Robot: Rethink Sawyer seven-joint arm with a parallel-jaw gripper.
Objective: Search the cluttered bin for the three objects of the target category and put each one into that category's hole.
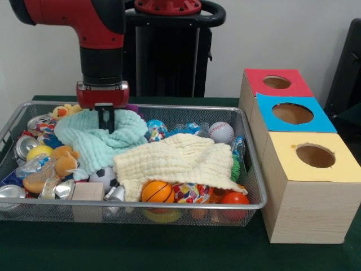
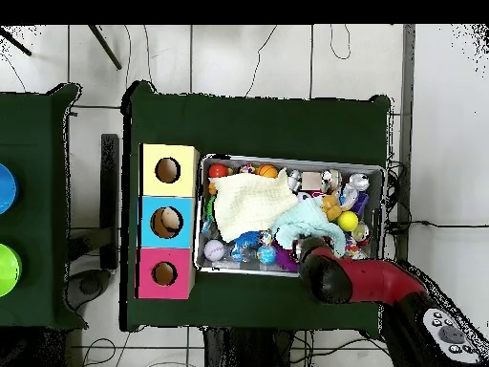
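Observation:
The silver wire-mesh bin [image 1: 186, 207] is full of clutter; it also shows in the overhead view [image 2: 202, 215]. My gripper [image 1: 106, 129] is down in the bin's far left part, its fingers close together in a mint-green cloth [image 1: 93, 144]. A tan-orange teddy bear [image 1: 61, 162] lies at the near left, also seen from overhead [image 2: 331, 205]. A yellow duck [image 1: 66, 110] peeks out behind the mint cloth. The striped toy is hidden. The red-topped box's hole [image 1: 277, 82] stands farthest back on the right, apart from the bin, also visible from above [image 2: 164, 273].
A cream cloth [image 1: 177, 161] covers the bin's middle. An orange basketball [image 1: 157, 192], baseball [image 1: 220, 132], cans [image 1: 25, 145], a wooden block [image 1: 88, 192] and balls lie around it. The blue-topped box [image 1: 292, 113] and yellow-topped box [image 1: 315, 155] stand beside the red one.

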